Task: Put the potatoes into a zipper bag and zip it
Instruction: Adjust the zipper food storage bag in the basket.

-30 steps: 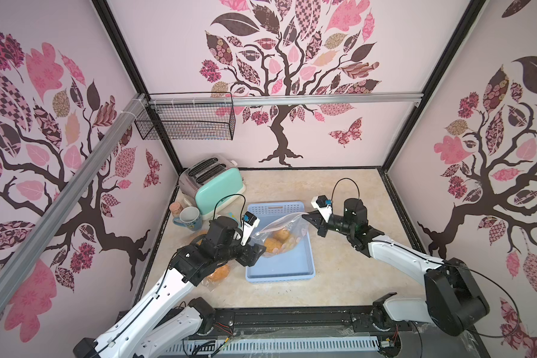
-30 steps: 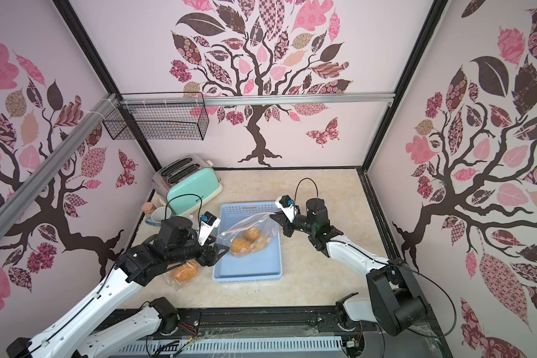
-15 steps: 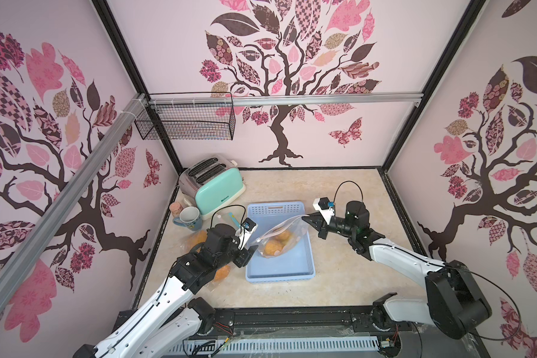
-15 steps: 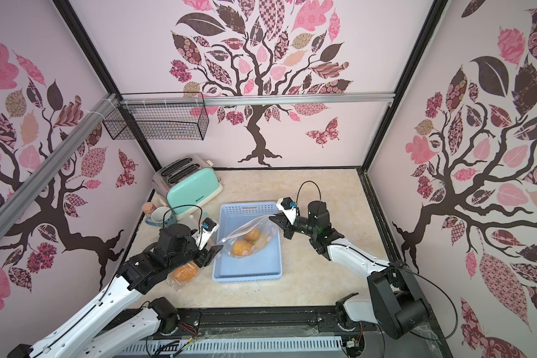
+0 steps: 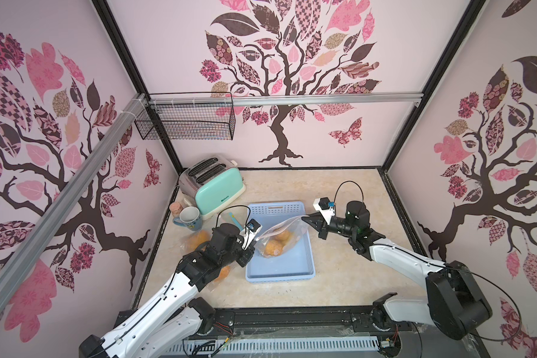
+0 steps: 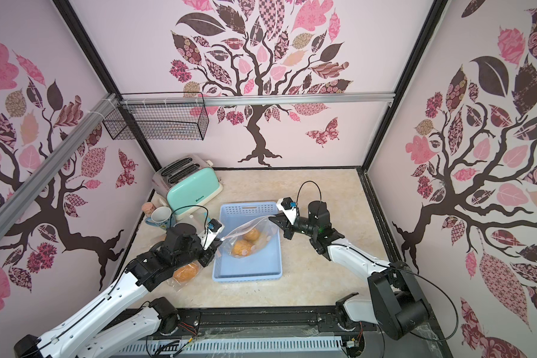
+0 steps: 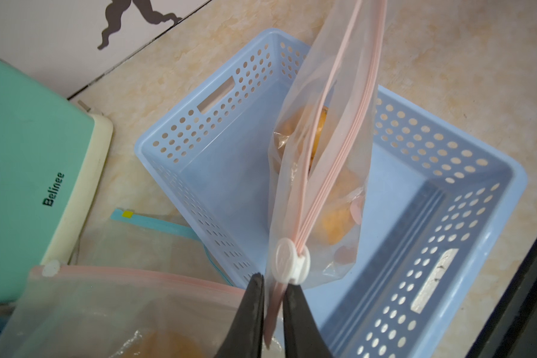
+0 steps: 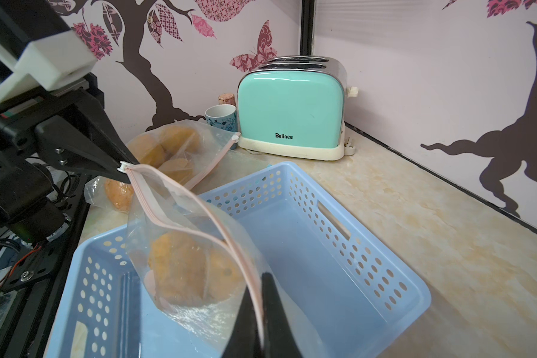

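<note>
Left wrist view: the left gripper (image 7: 273,280) has its jaws pinched shut on one end of the zipper bag (image 7: 320,173), just behind the white slider (image 7: 292,263). Right wrist view: the right gripper (image 8: 259,277) has its jaws closed on the opposite end of the pink zip track (image 8: 230,248). The two strands of the track gape apart between the grips.

The bag hangs stretched between both grippers over the blue basket (image 5: 279,275), with its belly sagging inside the basket walls. At least two potatoes (image 8: 177,266) lie in it. Whether the bag rests on the basket floor cannot be told.

On the left arm's side the basket edge is crowded by a second bag of potatoes (image 8: 168,148), with a mug (image 5: 189,217) and a mint toaster (image 5: 217,192) beyond it. Bare bench (image 5: 348,279) lies open on the right arm's side and toward the back wall in both top views.
</note>
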You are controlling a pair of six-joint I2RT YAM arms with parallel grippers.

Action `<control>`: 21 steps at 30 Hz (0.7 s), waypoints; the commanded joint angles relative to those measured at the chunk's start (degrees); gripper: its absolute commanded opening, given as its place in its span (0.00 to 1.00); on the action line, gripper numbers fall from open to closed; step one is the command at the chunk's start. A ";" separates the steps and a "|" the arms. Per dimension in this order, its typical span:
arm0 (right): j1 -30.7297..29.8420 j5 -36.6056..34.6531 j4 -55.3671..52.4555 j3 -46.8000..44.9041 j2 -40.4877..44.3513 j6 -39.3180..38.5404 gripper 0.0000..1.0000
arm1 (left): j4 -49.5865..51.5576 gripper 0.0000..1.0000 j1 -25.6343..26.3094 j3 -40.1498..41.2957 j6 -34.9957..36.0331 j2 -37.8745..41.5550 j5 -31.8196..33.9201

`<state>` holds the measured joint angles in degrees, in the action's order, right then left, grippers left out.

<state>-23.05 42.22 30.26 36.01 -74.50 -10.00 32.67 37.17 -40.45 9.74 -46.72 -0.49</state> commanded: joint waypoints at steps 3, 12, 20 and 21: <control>0.31 -0.42 1.34 0.22 2.55 1.03 0.00 | -1.23 0.03 0.04 2.65 -1.05 2.34 0.26; 0.79 -0.99 1.47 -0.02 2.78 1.72 0.00 | -1.64 0.03 0.11 4.53 -2.64 5.99 0.55; 0.90 -0.39 2.76 -0.43 2.87 2.91 0.00 | -2.33 0.12 0.10 5.42 -3.23 6.69 -1.23; 0.91 -0.26 3.09 -0.50 2.87 3.10 0.00 | -2.29 0.12 0.10 5.50 -3.23 6.52 -1.51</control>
<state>-22.61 42.04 30.74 35.92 -74.48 -8.27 30.50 37.32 -36.67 7.09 -40.23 -0.75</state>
